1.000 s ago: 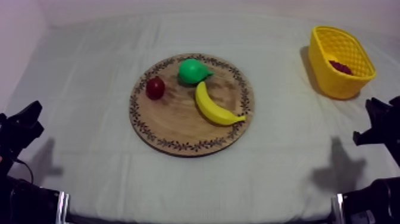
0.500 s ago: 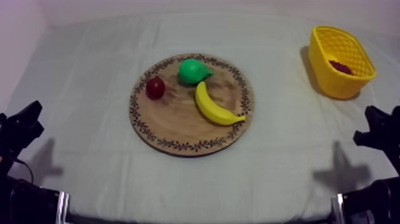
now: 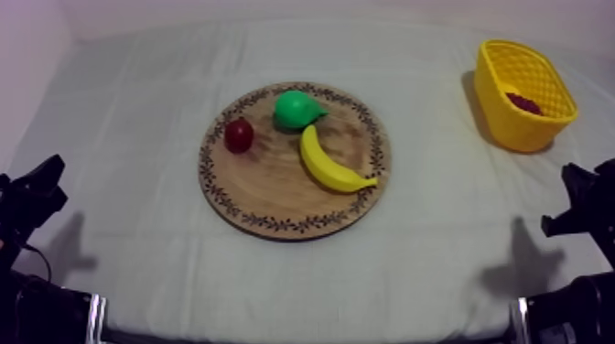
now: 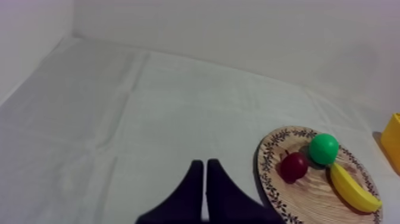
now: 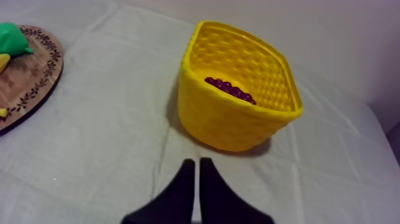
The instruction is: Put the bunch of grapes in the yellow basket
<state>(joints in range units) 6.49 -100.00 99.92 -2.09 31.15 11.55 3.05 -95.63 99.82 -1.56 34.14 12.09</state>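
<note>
A: How do the pincers stand?
B: The left gripper point(image 4: 204, 164) and the right gripper point(image 5: 194, 162) are each pressed into a narrow wedge, holding nothing.
A: And the bunch of grapes point(image 5: 231, 90)?
B: Inside the yellow basket point(image 5: 232, 122), at two o'clock from the wooden board point(image 3: 265, 194).

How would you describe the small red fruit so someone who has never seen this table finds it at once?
Find the round wooden board in the middle of the table. Three fruits lie on it, and the small red fruit sits by the rim, beside the green pear and apart from the banana. It is the only red one, round and the smallest.
</note>
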